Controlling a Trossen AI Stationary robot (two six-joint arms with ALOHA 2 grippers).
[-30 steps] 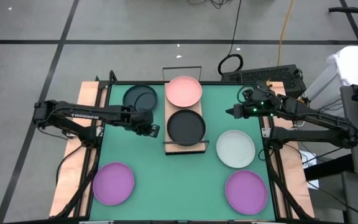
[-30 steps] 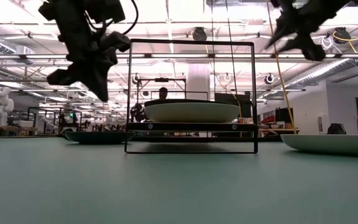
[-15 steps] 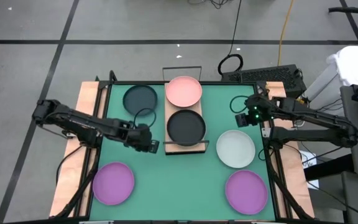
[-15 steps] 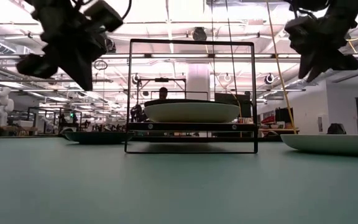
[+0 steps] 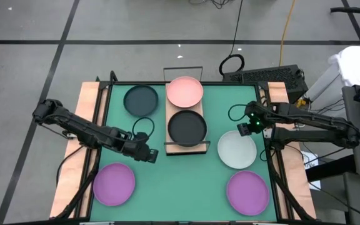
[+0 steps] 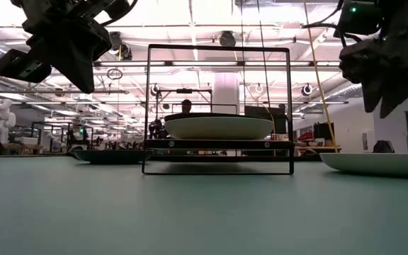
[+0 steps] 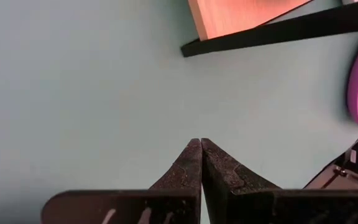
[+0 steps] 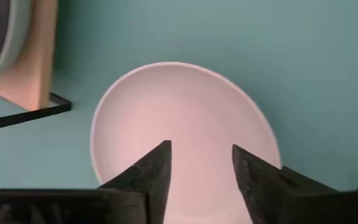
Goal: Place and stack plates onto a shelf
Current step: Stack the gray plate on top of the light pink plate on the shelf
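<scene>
**Plates and shelf: condition at inspection**

Green worktop (image 5: pixel 186 181) carrying six plates and one shelf. Shelf (image 5: pixel 175 149), light wood with black wire frame ends, set at centre and running from far edge toward mid-worktop. Two plates on shelf: pink plate (image 5: pixel 184 91) at far end, dark grey plate (image 5: pixel 187 127) at near end, rims close together, not stacked. In low view, near-end plate (image 6: pixel 218 127) seen resting on the board inside the wire frame.

Remaining plates flat on worktop. Second dark grey plate (image 5: pixel 140 99) at far left, just beside shelf. Whitish plate (image 5: pixel 237 149) right of shelf, just beyond its near end. Purple plate (image 5: pixel 114 184) at near left. Second purple plate (image 5: pixel 247 192) at near right, near side of whitish plate.

Left pincer (image 5: pixel 149 154) left of shelf's near end, above bare worktop, between far-left grey plate and near-left purple plate. Fingers pressed together tip to tip in left wrist view (image 7: pixel 201 163), holding nothing; shelf corner and edge of a purple plate visible beyond.

Right pincer (image 5: pixel 241 130) over far edge of whitish plate. Fingers parted in right wrist view (image 8: pixel 199 171), whitish plate (image 8: pixel 185 118) showing between and beyond them, nothing gripped. No contact with plate. Raised above worktop level in low view (image 6: pixel 392 99).
</scene>
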